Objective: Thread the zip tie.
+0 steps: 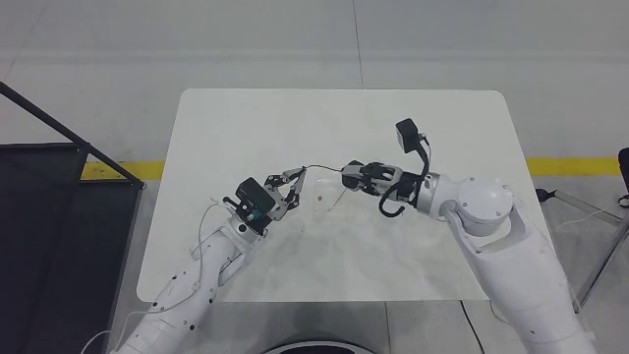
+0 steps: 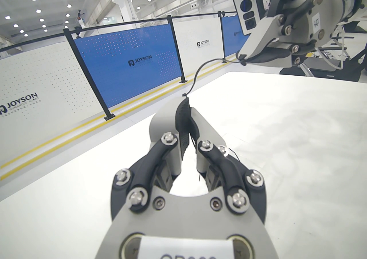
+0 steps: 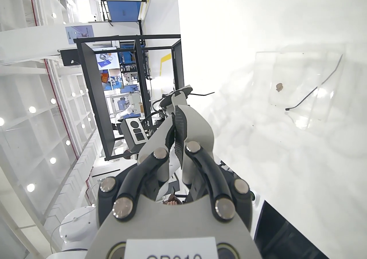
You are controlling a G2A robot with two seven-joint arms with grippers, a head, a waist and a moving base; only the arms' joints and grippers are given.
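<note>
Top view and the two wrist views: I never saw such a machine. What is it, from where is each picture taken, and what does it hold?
It is a two-armed robot at a white table. The top view looks down from above; each wrist view comes from a camera on one arm. The left gripper and the right gripper are both shut on one black zip tie, held between them above the table. A clear tray lies there with a second tie in it.

You see a white table [image 1: 413, 246]; on it a clear tray [image 3: 286, 65] with a small brown speck [image 3: 279, 87] inside; beyond, a yellow floor line [image 1: 580, 166] and blue fence panels [image 2: 126, 62].
</note>
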